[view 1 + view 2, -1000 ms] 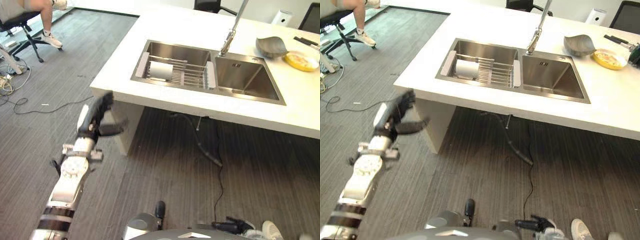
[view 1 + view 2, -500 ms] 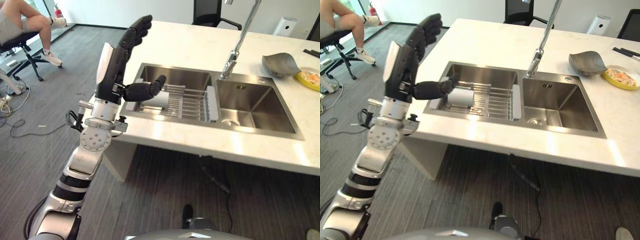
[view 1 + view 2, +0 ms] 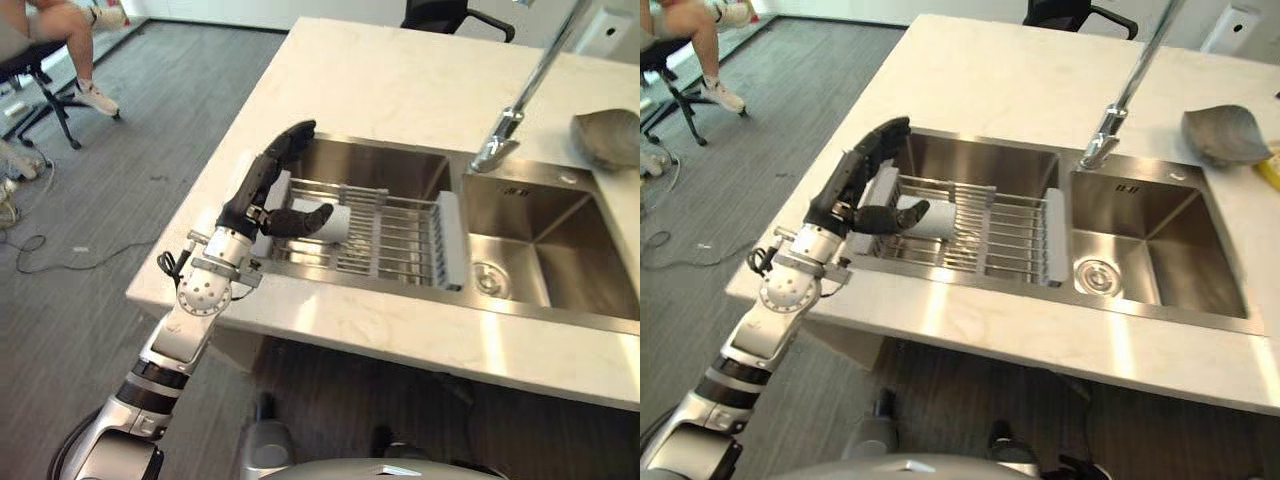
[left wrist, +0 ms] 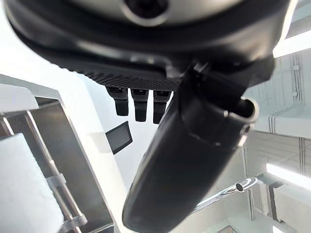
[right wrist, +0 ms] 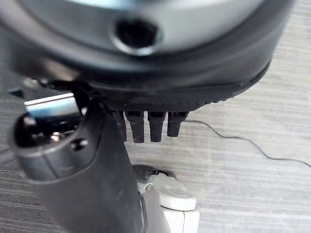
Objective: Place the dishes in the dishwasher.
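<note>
A white cup [image 3: 334, 222] lies on its side in a wire dish rack [image 3: 395, 238] set in the left basin of the sink. My left hand [image 3: 258, 195] hovers over the rack's left end, open, its fingers straight and pointing toward the basin's far edge. Its thumb reaches toward the cup; I cannot tell whether it touches. A grey bowl [image 3: 1225, 135] sits on the white counter [image 3: 1020, 70] at the far right. My right hand [image 5: 146, 53] hangs open over the grey carpet, holding nothing.
A tall faucet [image 3: 520, 100] stands between the rack basin and the bare right basin [image 3: 550, 240]. A yellow plate's edge [image 3: 1273, 172] shows beside the bowl. A person sits on an office chair [image 3: 40, 60] at the far left. A black chair [image 3: 455, 15] stands behind the counter.
The camera has moved closer over the sink. My left hand rose from beside the counter, then came down from high above the counter to just over the rack by the cup.
</note>
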